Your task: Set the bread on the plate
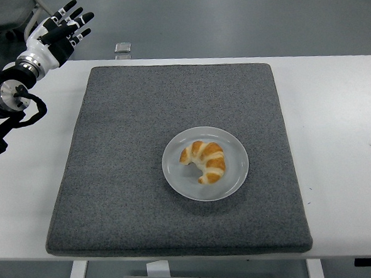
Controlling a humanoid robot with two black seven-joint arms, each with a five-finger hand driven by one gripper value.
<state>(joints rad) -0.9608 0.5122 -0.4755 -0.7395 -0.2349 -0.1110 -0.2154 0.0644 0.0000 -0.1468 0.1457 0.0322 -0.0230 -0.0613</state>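
White table [343,135] carries a grey mat [124,168]; the bread [204,161] already lies on the plate [175,177] mid-mat. Left hand [52,35], fingers spread and empty, hangs off the far-left corner, so the placing looks done with nothing left but parking the arm.

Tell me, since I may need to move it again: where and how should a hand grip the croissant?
Likely from above, across its thick curved back: the croissant lies flat in the plate, horns toward the near-left, so fingers could straddle the middle without scraping the rim.
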